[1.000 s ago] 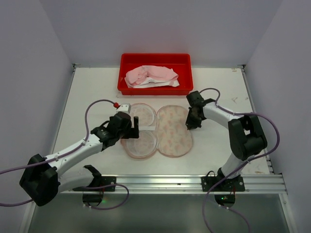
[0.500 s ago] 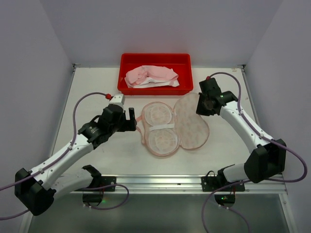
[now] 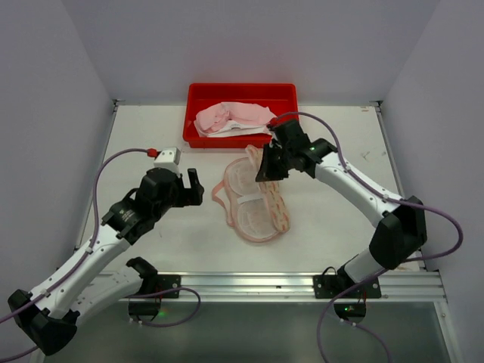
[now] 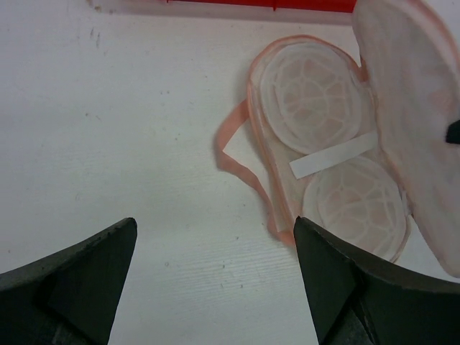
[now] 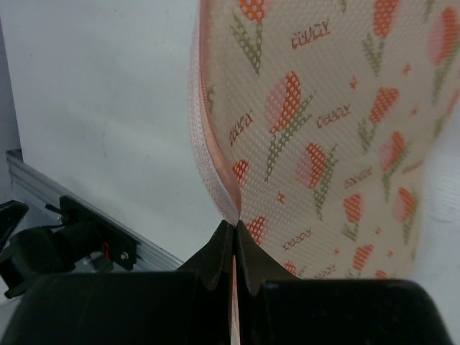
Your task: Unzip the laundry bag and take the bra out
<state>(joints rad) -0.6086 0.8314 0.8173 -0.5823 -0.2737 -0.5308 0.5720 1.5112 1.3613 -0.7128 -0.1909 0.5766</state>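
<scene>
The laundry bag (image 3: pixel 253 200) lies unzipped at mid-bench (image 3: pixel 151 136), its lower half flat, with two round white mesh cups inside. Just to its left the left hand (image 3: pixel 197 189) hovers with its fingers apart, holding nothing. The right hand (image 5: pixel 234 228) is clamped on the pink-trimmed edge of the bag's printed upper flap (image 5: pixel 323 129), which stands lifted. Farther back, the bra (image 3: pixel 234 117) lies crumpled in the red tray (image 3: pixel 195 94).

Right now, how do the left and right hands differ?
The left hand is open and empty; the right hand is shut on the laundry bag's edge. The left hand is apart from the bag; the right hand holds one flap tilted up. Both are black.
</scene>
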